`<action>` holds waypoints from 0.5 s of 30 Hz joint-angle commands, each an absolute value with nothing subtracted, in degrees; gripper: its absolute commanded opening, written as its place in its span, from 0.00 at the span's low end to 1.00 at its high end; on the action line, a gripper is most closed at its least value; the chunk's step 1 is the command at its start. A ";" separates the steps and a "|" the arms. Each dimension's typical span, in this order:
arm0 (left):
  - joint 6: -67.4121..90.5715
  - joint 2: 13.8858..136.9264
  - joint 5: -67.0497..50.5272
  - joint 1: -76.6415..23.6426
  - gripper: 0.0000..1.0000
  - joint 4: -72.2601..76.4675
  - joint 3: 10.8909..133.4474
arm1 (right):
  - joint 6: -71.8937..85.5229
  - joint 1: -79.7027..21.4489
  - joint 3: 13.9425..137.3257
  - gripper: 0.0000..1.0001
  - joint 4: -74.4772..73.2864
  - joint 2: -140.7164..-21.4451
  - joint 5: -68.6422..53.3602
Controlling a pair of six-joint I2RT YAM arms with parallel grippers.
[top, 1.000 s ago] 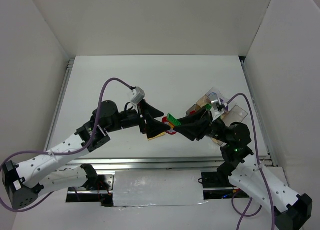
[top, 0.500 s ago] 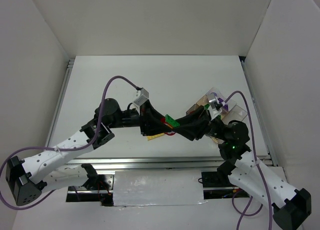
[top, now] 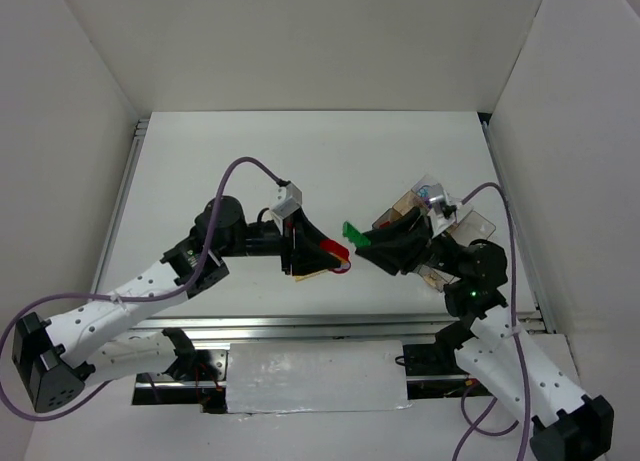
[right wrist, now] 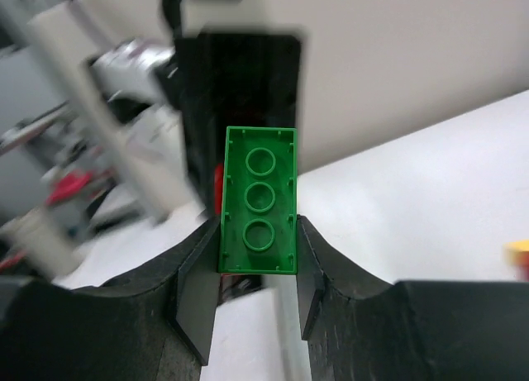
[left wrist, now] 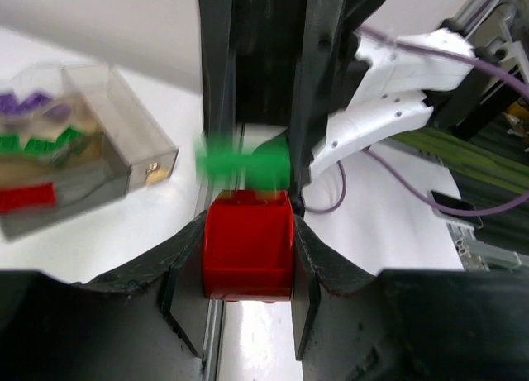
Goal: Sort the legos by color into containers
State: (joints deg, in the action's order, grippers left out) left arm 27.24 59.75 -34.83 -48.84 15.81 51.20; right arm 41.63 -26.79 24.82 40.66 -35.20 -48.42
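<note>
left gripper point(left wrist: 248, 226) is clenched on the red brick point(left wrist: 248, 257); the brick fills the gap between the fingers, both side walls are seated flat on the pads, and only a little of it is left proud of the tips.
right gripper point(right wrist: 258, 232) is clenched on the green brick point(right wrist: 258, 183); the long edges are pinched near one end only, the hollow underside is turned to the wrist camera, and most of the length is left sticking out past the fingertips.
both bricks are held in the air over the table point(top: 300, 161), roughly mid-table, just beside each other; whether they touch can't be told from above.
organizer box point(left wrist: 91, 150) is sat on the table to the right, partly hidden by the right arm; purple, green and red pieces are seen in separate compartments.
yellow plate point(top: 314, 273) is left on the table below the left gripper.
handling, judged: the bricks are taken to be light, rigid and not fragile; the smooth walls are expected to be slippery; the flat parallel side walls are the place to be gripped, as is done here; the green brick, being held near its end, is judged liable to pivot if knocked; the red brick is judged secure.
</note>
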 commanded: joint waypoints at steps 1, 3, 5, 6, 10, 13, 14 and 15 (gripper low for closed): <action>23.47 57.39 -40.08 -45.09 0.00 12.30 50.72 | 44.21 -19.43 26.54 0.00 43.60 -31.90 -44.57; 24.08 58.18 -41.65 -44.04 0.00 13.79 50.28 | 44.30 -17.49 26.37 0.00 42.02 -31.56 -44.04; 24.34 59.75 -41.75 -43.77 0.00 14.41 50.62 | 43.86 -16.88 26.54 0.00 39.04 -31.12 -41.94; 23.91 60.55 -41.92 -43.60 0.00 14.24 51.58 | 43.34 -16.70 26.37 0.00 38.50 -30.94 -41.58; 24.25 65.99 -36.06 -43.68 0.00 14.24 55.26 | 40.97 -16.44 28.64 0.00 28.95 -28.66 -32.55; 29.25 76.94 -29.46 -43.77 0.00 19.85 58.35 | 41.21 -16.44 33.21 0.00 5.46 -23.39 -9.29; 31.53 79.60 -27.36 -44.20 0.00 20.39 59.93 | 44.01 -16.35 36.35 0.00 0.75 -20.86 4.52; 32.16 82.50 -26.55 -44.64 0.00 20.91 63.07 | 45.77 -16.35 37.87 0.00 -4.60 -19.79 10.49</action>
